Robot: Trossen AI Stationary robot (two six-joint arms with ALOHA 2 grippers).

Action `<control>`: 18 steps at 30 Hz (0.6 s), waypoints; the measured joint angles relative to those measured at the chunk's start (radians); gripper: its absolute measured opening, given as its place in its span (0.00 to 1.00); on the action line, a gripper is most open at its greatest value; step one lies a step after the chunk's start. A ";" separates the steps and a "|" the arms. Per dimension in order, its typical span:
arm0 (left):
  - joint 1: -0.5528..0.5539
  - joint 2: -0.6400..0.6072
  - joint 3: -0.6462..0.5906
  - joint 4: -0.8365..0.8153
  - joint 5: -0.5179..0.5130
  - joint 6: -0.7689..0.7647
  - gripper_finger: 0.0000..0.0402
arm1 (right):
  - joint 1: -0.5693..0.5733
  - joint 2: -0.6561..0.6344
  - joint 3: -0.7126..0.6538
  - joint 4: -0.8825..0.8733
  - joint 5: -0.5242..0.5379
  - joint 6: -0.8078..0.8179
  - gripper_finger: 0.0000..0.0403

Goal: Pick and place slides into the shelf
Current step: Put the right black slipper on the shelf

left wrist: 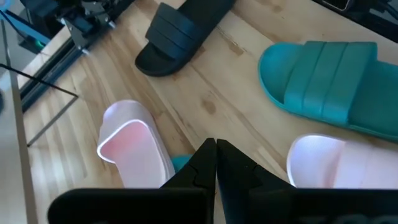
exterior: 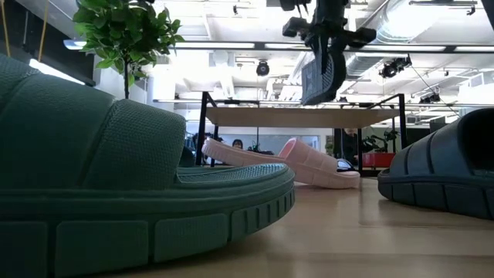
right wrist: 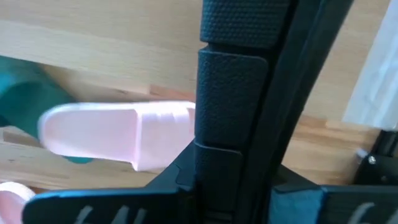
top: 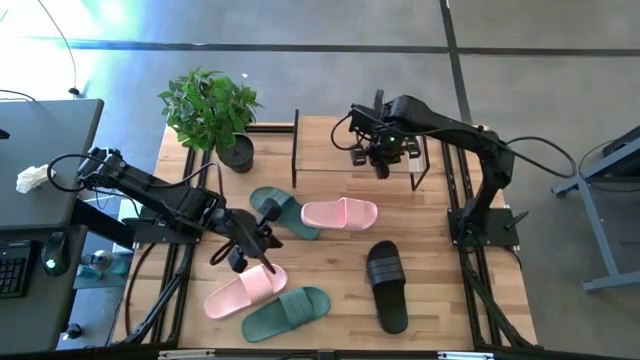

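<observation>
Your right gripper (top: 381, 160) grasps black slide (exterior: 323, 73), hanging toe-down above shelf (top: 330, 128) right half, lined up for drop onto top board. Left gripper (top: 240, 252) clenched, empty, parked over pink slide (top: 244, 291). Five slides remain on worktop (top: 450, 290), clear of shelf approach.

shelf (top: 330, 125) behind | slides (top: 340, 213) apparently scattered before | plant (top: 208, 105) left

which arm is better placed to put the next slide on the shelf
Right. The right hand already holds a black slide hanging above the shelf. The left hand is shut and empty, out among the slides on the table.
</observation>
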 joint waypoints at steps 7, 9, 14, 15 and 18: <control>0.000 0.000 0.000 0.021 0.000 0.020 0.01 | -0.006 0.002 -0.066 -0.001 0.023 -0.044 0.25; 0.000 0.000 0.000 0.021 0.000 0.025 0.01 | 0.002 0.001 -0.066 -0.001 0.037 -0.057 0.29; 0.000 0.000 0.000 0.021 0.000 0.033 0.01 | 0.003 0.001 -0.066 0.000 0.048 -0.093 0.38; 0.000 0.000 0.000 0.021 0.000 0.037 0.01 | 0.003 0.001 -0.066 0.000 0.050 -0.096 0.40; 0.000 0.000 0.000 0.021 0.000 0.039 0.01 | 0.005 0.001 -0.066 0.009 0.063 -0.117 0.45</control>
